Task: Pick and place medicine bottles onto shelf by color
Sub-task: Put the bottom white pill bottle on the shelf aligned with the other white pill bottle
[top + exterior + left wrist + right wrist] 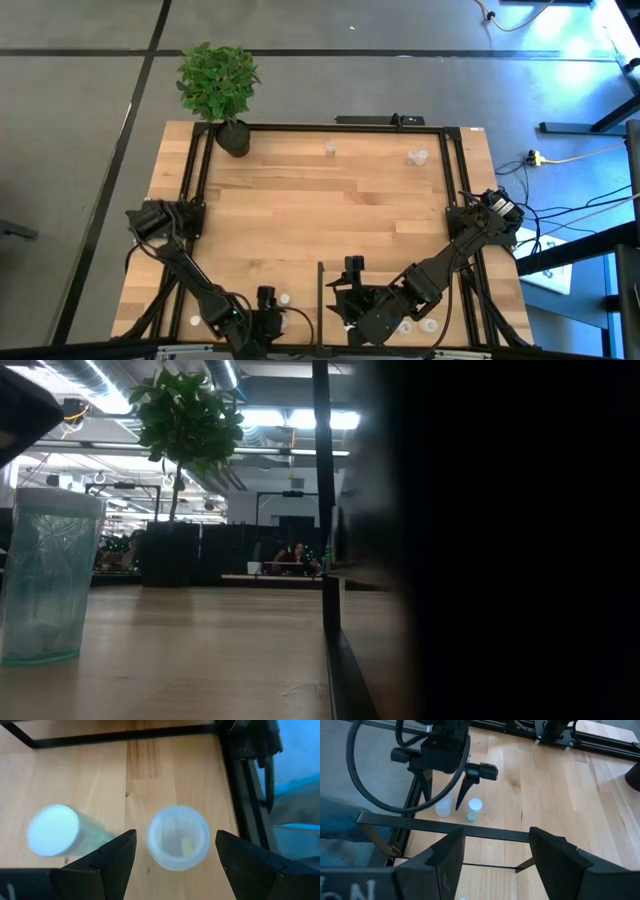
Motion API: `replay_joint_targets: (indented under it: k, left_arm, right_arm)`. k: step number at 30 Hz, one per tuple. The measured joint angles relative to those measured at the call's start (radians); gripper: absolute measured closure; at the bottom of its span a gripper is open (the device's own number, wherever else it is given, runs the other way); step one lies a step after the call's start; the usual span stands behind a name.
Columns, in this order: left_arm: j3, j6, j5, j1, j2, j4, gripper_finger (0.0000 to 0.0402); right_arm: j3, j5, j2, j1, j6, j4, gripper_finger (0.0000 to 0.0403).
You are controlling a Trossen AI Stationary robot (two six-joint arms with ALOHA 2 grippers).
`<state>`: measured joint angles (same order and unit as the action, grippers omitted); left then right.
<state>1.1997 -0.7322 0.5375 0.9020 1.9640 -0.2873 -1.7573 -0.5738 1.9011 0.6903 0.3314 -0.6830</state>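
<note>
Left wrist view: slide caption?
Open left gripper straddling a translucent bottle, white-capped bottle beside it on the planked tabletop.

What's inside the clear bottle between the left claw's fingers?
In the clear bottle, a small yellowish piece shows through the translucent top; anything else inside is too hazy to tell. The left claw stands open around it.

Left pincer (175,857) straddling translucent bottle (178,838), white-capped bottle (60,831) alongside
</note>
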Motion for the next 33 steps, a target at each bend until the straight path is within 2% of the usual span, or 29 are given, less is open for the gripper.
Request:
replay_joint_targets:
  k: [9, 22, 33]
  left_arm:
    - [0.0, 0.0, 0.017, 0.0, 0.006, 0.028, 0.0149]
    - [0.0, -0.051, 0.003, 0.002, 0.006, 0.041, 0.0274]
    - [0.0, -0.129, -0.033, 0.022, -0.035, 0.06, 0.0278]
  right_arm:
    - [0.0, 0.0, 0.0, 0.0, 0.004, 0.003, 0.018]
    - [0.0, 0.0, 0.0, 0.0, 0.004, 0.003, 0.018]
    - [0.0, 0.0, 0.0, 0.0, 0.004, 0.002, 0.018]
